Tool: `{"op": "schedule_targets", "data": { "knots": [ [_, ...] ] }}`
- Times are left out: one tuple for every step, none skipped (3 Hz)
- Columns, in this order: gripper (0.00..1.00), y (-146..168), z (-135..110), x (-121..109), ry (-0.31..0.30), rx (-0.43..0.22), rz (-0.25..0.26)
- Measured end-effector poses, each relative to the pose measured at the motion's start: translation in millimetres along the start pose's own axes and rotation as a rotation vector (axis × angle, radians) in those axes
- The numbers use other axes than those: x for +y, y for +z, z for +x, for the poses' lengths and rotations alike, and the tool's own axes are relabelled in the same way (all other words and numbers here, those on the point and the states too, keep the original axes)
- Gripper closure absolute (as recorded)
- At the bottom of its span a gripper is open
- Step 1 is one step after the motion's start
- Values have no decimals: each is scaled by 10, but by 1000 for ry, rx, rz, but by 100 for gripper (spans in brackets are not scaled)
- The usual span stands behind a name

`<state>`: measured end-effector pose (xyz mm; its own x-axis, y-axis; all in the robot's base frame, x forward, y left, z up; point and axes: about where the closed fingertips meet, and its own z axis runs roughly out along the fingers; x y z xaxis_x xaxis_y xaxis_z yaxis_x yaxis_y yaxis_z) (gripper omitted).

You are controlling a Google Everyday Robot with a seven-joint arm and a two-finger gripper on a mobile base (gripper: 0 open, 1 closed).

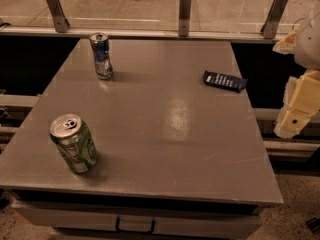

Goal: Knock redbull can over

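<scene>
The flat grey matte desk point(165, 149) is filling most of the view, its near edge running straight above a pale drawer front with a dark loop handle point(135, 226). At the near left, a wide green metal can with a silver pull-tab top point(74, 144) is standing on the desk, looking tilted toward the far left, close to the near edge.

Past the right edge of the desk, about midway back, the cream-coloured blocky gripper point(296, 115) is hanging off the desk in the air, pointing downward, with the pale arm point(310, 39) rising above it out of view. Whether the gripper is open or closed cannot be told from here. It is touching nothing.

Farther back on the right, a flat dark blue snack bar wrapper point(224, 81) is lying near the right edge. The broad middle of the desk is showing a soft glare.

At the far left, the slim blue-and-silver dented redbull can point(101, 56) is standing upright near the far edge, well apart from the gripper. Behind the desk, a pale rail with grey metal brackets point(185, 14) is running left to right.
</scene>
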<state>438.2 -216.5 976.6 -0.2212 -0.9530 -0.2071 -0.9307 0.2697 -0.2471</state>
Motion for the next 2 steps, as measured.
{"op": "schedule_targets", "data": {
  "knots": [
    [0,0,-1,-1,0,0,0],
    [0,129,-246,-110,-34,-61,-7]
  ]
}}
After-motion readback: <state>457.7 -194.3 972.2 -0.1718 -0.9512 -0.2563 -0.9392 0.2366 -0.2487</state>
